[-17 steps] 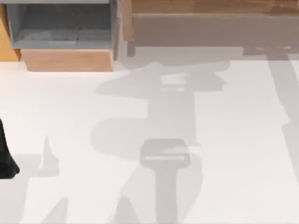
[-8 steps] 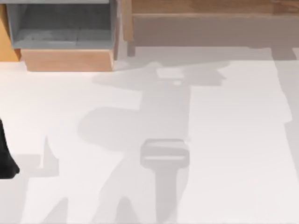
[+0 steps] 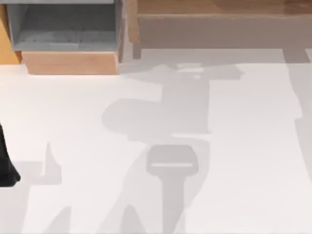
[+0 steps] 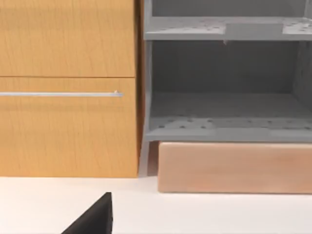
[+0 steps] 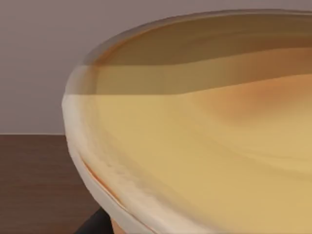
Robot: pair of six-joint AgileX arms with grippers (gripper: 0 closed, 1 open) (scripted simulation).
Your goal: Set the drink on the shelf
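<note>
Drink: creamy top and pale rim close under right wrist camera.
Shelf: grey, bare, on worktop.
Fingers: cannot tell.

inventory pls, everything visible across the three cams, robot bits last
table: 1, white, spans the top view.
shelf unit: 1, grey, open compartments, at the table's far left in the top view.
plinth: 1, pale wood, under the shelf unit.
cabinet: 1, orange wood with a thin silver handle, beside the shelf unit.
wooden bench: 1, brown, along the far edge, right of the shelf unit.
drink: 1, creamy yellow top with pale rim, close up in the right wrist view.
left arm: 1, black, at the top view's left edge.
</note>
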